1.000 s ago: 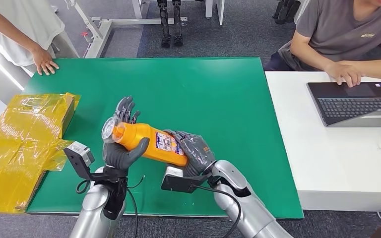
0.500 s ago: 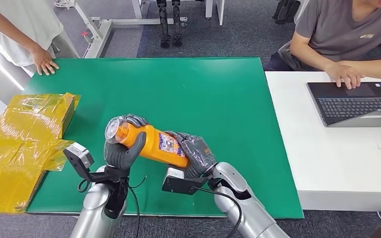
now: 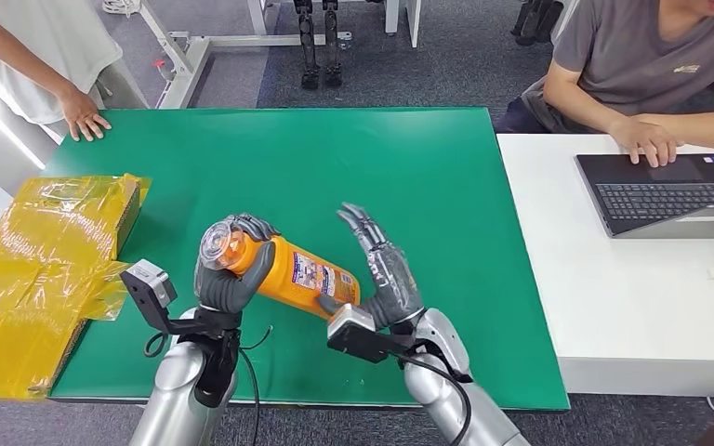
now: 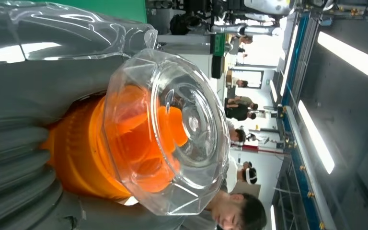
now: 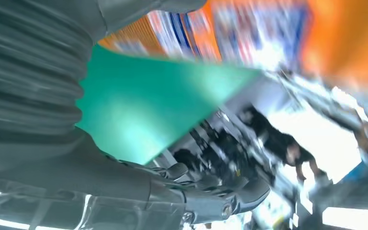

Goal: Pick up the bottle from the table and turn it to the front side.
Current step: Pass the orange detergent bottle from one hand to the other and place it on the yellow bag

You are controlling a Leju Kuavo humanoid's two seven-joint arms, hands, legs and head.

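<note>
An orange bottle (image 3: 293, 270) with a clear cap (image 3: 216, 243) and a printed label lies tilted above the green table (image 3: 335, 167). My left hand (image 3: 231, 272) grips it around the neck, just below the cap. In the left wrist view the clear cap (image 4: 172, 129) and orange neck sit close against my left hand (image 4: 38, 86). My right hand (image 3: 383, 269) stands beside the bottle's base with its fingers spread and raised, holding nothing. The right wrist view is blurred; the bottle's label (image 5: 249, 33) passes over my right hand (image 5: 124, 187).
A yellow plastic-wrapped box (image 3: 46, 260) lies at the table's left edge. One person's hand (image 3: 84, 116) rests on the far left corner. Another person works at a laptop (image 3: 669, 193) on the white table (image 3: 614, 307) to the right. The far half of the green table is bare.
My left hand closed around the bottle's neck. My right hand then let go of the bottle's base and opened, fingers lifting away to the right.
</note>
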